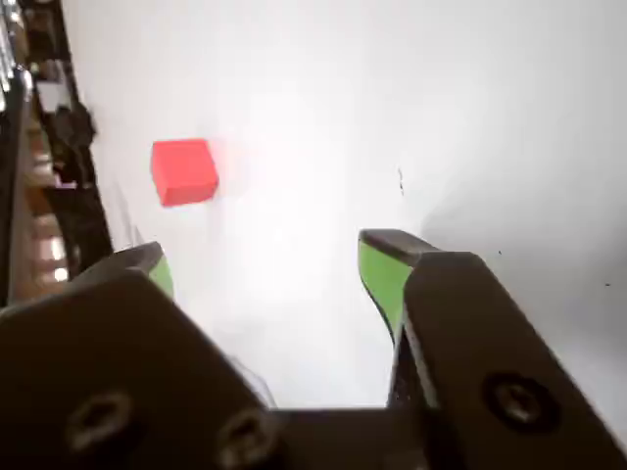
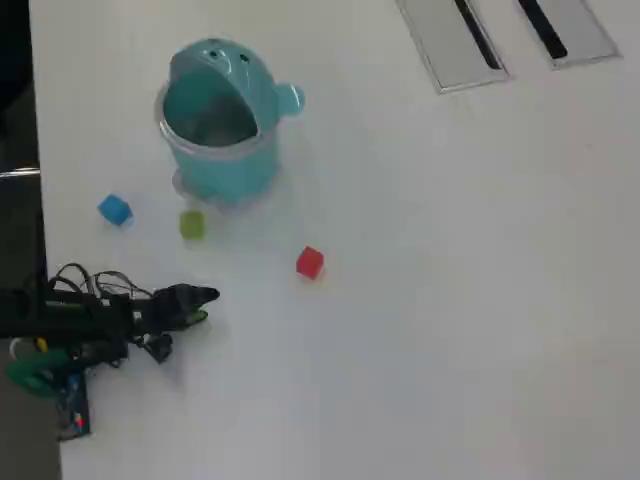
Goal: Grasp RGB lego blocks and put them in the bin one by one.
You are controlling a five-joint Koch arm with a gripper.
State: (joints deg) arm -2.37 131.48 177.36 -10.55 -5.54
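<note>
A: Claw state?

B: The gripper (image 1: 265, 262) has its jaws spread apart with nothing between them, just bare white table (image 1: 323, 117). Green pads (image 1: 382, 279) show on the inner faces in the wrist view. In the overhead view the gripper (image 2: 200, 300) sits low at the left, tip pointing right, with the arm (image 2: 70, 315) reaching in from the left edge.

A: Blocks?

B: All three are on the table, none in the bin. The red block (image 2: 309, 262) lies right of the gripper tip and a bit higher in the overhead view, apart from it. The wrist view shows the red block (image 1: 183, 171) ahead and off to the left of the jaws, not touching. The green block (image 2: 192, 224) sits just below the bin, and the blue block (image 2: 115, 209) is left of that.

A: Bin?

B: The teal bin (image 2: 222, 165) stands upright at the upper left, its mouth open, well apart from the gripper.

A: Anything else?

B: Two grey slotted panels (image 2: 505, 35) at the top right.
</note>
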